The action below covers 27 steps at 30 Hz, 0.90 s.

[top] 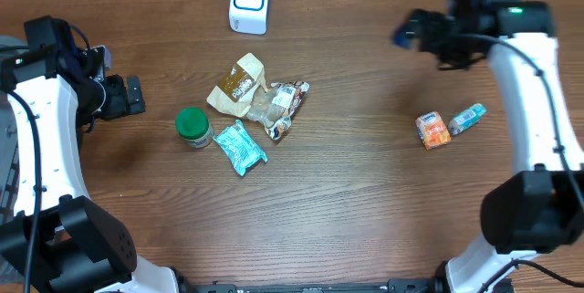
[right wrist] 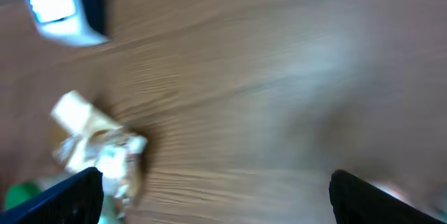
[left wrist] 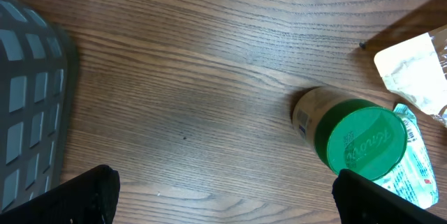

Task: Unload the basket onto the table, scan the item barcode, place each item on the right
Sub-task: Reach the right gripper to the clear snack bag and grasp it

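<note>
Tabletop (top: 347, 193) of dark wood, seen from above, with a robot arm at each side. A white barcode scanner (top: 249, 1) stands at the far edge, near the middle.

Nearer than the scanner, and a little to its left, lies a loose cluster:
- a green-lidded jar (top: 192, 127), apparently upright
- a tan pouch (top: 237, 83)
- a clear wrapper (top: 278, 106)
- a teal packet (top: 240, 146), lying slantwise

Well apart on the right sit an orange box (top: 432, 130) and a small blue pack (top: 467, 118), just beside each other.

The left gripper (top: 123, 97) hangs left of the cluster, its fingers spread wide and empty. The jar is the nearest thing to it, directly to its right. The right gripper (top: 411, 30) hangs toward the far right, also spread and holding nothing. Its own camera is blurred.

The left arm looks much better placed for the cluster. The jar lies on its side of the pile, with bare wood between them. From the jar, the scanner lies farther away and to the right.
</note>
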Each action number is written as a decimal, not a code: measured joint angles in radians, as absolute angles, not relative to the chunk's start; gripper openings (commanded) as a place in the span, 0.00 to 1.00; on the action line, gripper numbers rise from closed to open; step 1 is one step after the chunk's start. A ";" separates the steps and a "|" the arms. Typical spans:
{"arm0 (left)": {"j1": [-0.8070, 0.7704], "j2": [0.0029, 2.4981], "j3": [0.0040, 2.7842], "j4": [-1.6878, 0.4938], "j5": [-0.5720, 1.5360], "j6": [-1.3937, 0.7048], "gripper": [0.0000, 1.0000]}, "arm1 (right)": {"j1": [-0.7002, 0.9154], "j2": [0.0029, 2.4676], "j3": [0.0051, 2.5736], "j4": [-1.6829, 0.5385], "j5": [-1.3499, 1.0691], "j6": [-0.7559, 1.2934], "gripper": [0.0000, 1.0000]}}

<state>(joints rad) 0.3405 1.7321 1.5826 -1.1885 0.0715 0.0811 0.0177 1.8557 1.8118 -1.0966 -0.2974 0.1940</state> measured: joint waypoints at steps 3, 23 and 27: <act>0.340 1.732 1.583 -1.188 0.072 0.081 1.00 | 0.157 1.864 1.804 -1.013 -0.321 0.201 1.00; 0.340 1.732 1.583 -1.188 0.072 0.081 1.00 | 0.629 2.168 1.777 -0.778 -0.190 0.644 0.10; 0.340 1.732 1.583 -1.188 0.072 0.081 1.00 | 0.631 2.244 1.777 -0.806 -0.158 0.655 0.10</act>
<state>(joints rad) 0.3405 1.7321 1.5826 -1.1885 0.0715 0.0811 0.6308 2.2444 1.7775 -0.8059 -0.1581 0.6552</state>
